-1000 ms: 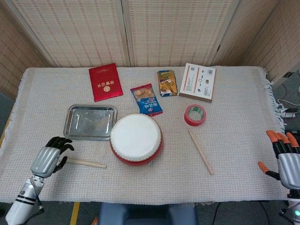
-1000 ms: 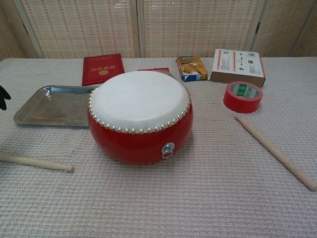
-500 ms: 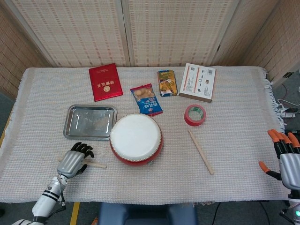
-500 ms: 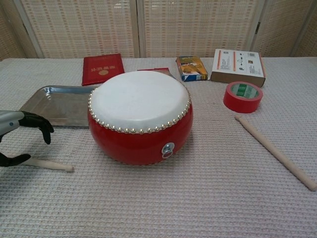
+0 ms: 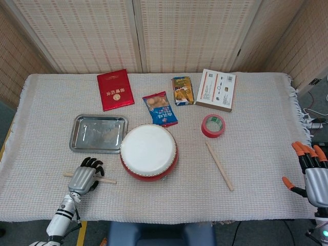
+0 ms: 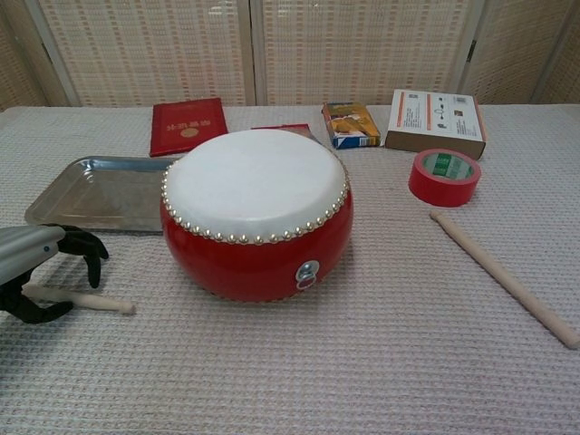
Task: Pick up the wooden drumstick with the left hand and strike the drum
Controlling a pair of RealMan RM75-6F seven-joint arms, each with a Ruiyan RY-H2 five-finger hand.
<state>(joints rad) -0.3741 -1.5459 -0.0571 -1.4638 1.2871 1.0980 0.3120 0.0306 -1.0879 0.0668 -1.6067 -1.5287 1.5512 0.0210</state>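
Left hand (image 6: 41,267) over near-left drumstick (image 6: 95,302), fingers curled around the stick lying on the cloth, firm grip not confirmed, red drum (image 5: 148,152) just right of it, right hand (image 5: 312,171) at far right edge, fingers spread, holding nothing.

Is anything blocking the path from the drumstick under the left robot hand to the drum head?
Nothing visible does. The left robot hand is over the drumstick, and only bare cloth lies between it and the drum. The metal tray sits behind, clear.
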